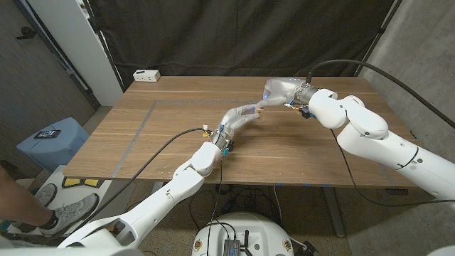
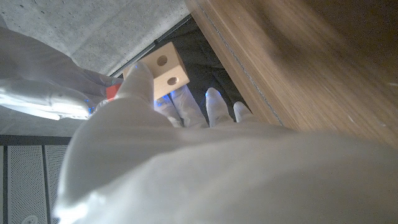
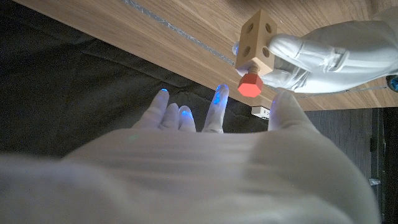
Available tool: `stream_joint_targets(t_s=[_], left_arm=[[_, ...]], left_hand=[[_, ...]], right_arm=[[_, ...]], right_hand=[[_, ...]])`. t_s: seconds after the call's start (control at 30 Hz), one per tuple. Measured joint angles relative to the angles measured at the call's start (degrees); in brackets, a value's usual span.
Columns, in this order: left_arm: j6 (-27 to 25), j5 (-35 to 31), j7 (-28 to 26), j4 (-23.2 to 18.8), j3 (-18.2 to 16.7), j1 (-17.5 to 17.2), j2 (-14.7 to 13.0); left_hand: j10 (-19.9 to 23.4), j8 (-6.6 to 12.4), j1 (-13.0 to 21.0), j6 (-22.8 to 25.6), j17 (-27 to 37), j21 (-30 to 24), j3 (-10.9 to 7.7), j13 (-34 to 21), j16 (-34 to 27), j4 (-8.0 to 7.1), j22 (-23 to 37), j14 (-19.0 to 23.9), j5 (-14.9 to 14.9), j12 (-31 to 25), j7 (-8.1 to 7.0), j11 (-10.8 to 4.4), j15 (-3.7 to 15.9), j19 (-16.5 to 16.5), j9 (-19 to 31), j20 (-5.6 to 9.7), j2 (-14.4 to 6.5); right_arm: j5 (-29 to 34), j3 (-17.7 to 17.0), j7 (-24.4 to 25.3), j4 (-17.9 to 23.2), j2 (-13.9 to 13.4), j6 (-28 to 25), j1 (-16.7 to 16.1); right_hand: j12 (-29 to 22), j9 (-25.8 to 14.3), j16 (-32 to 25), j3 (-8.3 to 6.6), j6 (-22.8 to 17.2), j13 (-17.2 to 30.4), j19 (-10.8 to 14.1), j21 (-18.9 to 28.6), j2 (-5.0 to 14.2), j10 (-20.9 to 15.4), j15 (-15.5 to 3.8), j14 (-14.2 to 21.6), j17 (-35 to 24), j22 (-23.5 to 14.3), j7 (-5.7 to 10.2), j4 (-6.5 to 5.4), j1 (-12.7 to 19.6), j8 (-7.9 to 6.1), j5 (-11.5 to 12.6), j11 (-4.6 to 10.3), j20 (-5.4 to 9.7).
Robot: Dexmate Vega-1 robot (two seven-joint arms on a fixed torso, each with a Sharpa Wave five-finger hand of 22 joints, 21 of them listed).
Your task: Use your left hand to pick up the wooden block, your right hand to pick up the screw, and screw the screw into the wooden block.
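In left hand [image 3: 323,59]: wooden block [image 3: 256,40], screw [image 3: 250,83]

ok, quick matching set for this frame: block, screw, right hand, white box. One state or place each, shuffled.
Things:
1. block
2. screw
3. right hand
4. white box

States:
A. red, seated in the block
B. open, holding nothing
C. at the table's far-left edge
D. held by the left hand

Pairs: 1-D, 2-A, 3-B, 4-C
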State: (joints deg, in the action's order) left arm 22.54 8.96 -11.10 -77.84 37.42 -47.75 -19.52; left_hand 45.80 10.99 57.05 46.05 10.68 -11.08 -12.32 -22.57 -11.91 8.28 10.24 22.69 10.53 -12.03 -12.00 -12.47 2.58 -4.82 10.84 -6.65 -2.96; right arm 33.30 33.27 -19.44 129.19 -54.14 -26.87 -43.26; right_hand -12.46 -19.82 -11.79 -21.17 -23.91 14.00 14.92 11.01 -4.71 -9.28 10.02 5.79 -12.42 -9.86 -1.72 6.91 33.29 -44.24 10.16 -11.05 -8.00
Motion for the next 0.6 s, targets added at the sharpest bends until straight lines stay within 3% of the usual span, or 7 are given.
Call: stream_joint_targets(t_s=[0.3, 0.6], left_arm=[[0.00, -0.11, -0.07, -0.28, -0.02, -0.17, -0.10], [0.00, -0.20, -0.02, -0.49, -0.01, -0.20, -0.13]], left_hand=[[0.00, -0.01, 0.00, 0.00, 0.00, 0.00, 0.00, 0.00, 0.00, 0.00, 0.00, 0.00, 0.00, 0.00, 0.00, 0.00, 0.00, 0.00, -0.02, 0.00, 0.00], [0.00, -0.04, 0.00, 0.00, 0.00, 0.00, 0.00, 0.00, 0.00, 0.00, 0.00, 0.00, 0.00, 0.00, 0.00, 0.00, 0.00, 0.00, -0.19, 0.00, 0.00]], right_arm=[[-2.28, -1.17, 0.39, 0.29, -0.92, 1.83, -0.48], [-3.83, -1.75, 0.20, 0.61, -1.59, 2.83, -0.53]], right_hand=[[0.49, 1.67, 0.00, -1.19, 2.52, 0.00, -0.40, 0.00, 1.41, 1.21, 0.00, -0.62, 0.44, 0.00, 1.49, 1.19, 1.45, 2.42, 0.47, -0.39, 0.00], [0.49, 3.30, 0.39, -2.70, 3.77, 0.26, -0.09, 0.00, 1.57, 2.25, 0.10, -1.33, 0.65, -0.01, 2.54, 2.70, 4.43, 4.35, 1.11, -0.41, -0.32]])
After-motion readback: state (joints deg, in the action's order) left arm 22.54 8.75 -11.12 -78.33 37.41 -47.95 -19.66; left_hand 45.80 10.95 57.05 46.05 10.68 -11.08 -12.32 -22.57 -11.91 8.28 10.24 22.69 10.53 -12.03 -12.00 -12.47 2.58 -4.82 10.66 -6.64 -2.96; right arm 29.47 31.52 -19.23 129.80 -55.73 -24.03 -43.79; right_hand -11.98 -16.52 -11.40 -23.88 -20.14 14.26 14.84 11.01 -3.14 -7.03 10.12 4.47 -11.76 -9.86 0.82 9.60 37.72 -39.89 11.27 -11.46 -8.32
